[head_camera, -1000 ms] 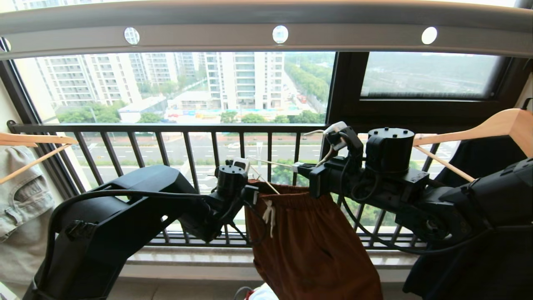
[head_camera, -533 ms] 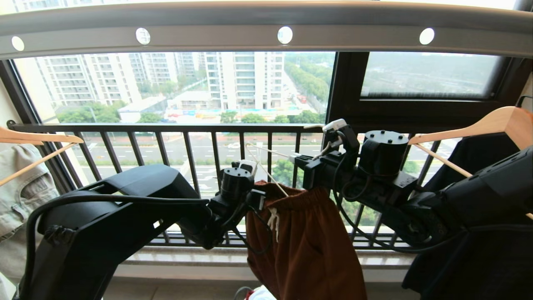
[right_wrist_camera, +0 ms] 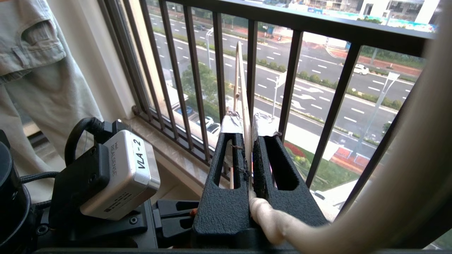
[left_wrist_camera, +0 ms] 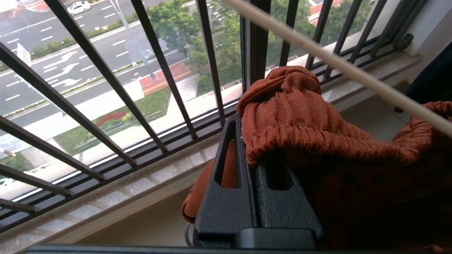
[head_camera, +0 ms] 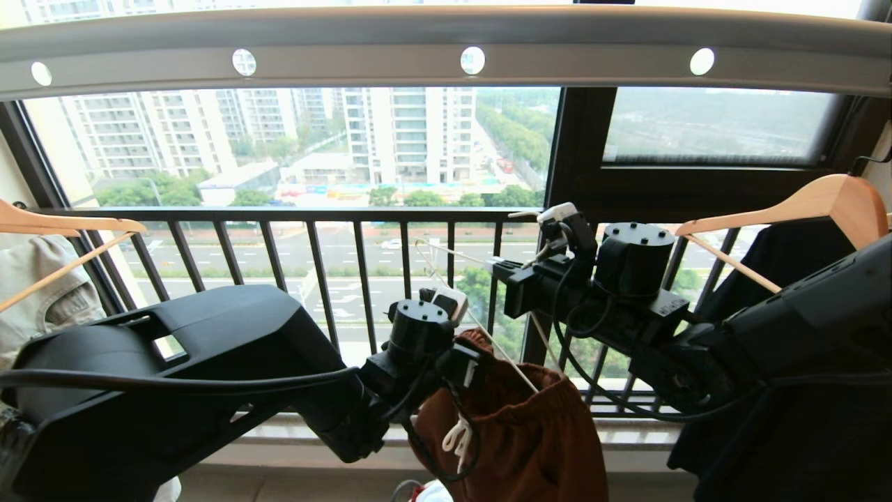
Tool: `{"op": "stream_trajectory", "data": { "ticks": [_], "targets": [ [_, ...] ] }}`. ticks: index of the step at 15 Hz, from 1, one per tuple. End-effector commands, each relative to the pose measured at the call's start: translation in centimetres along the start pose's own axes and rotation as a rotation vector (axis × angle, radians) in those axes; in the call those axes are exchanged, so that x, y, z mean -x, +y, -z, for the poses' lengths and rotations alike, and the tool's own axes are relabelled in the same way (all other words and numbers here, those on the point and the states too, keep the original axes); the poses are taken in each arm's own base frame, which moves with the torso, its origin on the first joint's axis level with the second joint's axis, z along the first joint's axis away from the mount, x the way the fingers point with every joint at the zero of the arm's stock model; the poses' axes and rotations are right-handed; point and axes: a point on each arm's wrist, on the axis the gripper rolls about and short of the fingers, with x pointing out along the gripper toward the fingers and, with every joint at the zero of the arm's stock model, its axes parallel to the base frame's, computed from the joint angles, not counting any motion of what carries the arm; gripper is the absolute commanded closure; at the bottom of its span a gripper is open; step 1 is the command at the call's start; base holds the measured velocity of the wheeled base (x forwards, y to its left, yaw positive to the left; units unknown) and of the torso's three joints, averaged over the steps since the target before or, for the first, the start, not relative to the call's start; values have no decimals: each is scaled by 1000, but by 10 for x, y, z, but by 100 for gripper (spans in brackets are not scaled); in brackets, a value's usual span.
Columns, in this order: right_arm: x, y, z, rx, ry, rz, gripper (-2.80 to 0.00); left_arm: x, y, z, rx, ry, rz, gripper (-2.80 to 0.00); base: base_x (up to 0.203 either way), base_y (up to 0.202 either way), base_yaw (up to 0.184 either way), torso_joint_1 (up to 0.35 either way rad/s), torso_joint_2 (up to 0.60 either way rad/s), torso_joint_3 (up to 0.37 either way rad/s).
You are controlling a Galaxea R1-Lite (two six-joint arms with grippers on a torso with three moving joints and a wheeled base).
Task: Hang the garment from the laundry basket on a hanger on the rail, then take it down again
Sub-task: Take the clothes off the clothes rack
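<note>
Left gripper (left_wrist_camera: 259, 141), clamped on the garment (head_camera: 529, 439), has shifted over; right gripper (right_wrist_camera: 247, 137) pinches the hanger (right_wrist_camera: 243, 106) — waistband sliding off.

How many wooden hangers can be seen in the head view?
2. One wooden hanger is at the far left, carrying a pale garment; the other is at the far right, over a black garment.

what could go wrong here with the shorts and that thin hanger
The left tool pinches only a bunched bit of the shorts' waistband, so the fabric may slip free. The right tool clamps the hanger on thin wire, which could twist. The hanger's arm crosses over the waistband without being seated, so the shorts may slide off.
</note>
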Motion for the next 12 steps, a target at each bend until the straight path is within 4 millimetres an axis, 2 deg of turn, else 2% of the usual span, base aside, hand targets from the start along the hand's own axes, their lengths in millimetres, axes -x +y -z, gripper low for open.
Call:
{"op": "stream_trajectory", "data": {
  "ticks": [1,3,4,7,9,12],
  "targets": [
    [-2,0,-6,2,-28,29,0,-1,-3,5,-8,12,5,0,0,0,0,0,0,0],
    [-4,-1,-11,-1,-49,55,0,-6,-12,26,-74,64,25,0,0,0,0,0,0,0],
    [-5,-1,-12,-17,-55,59,0,-5,-16,31,-95,75,36,0,0,0,0,0,0,0],
    [-9,-6,-23,-43,-103,124,0,1,-15,41,-148,113,43,0,0,0,0,0,0,0],
    [-10,-11,-23,-46,-104,138,0,-2,-14,38,-158,100,38,0,0,0,0,0,0,0],
    [-11,-16,-19,-46,-95,153,0,-10,-2,24,-135,50,1,0,0,0,0,0,0,0]
  ]
}}
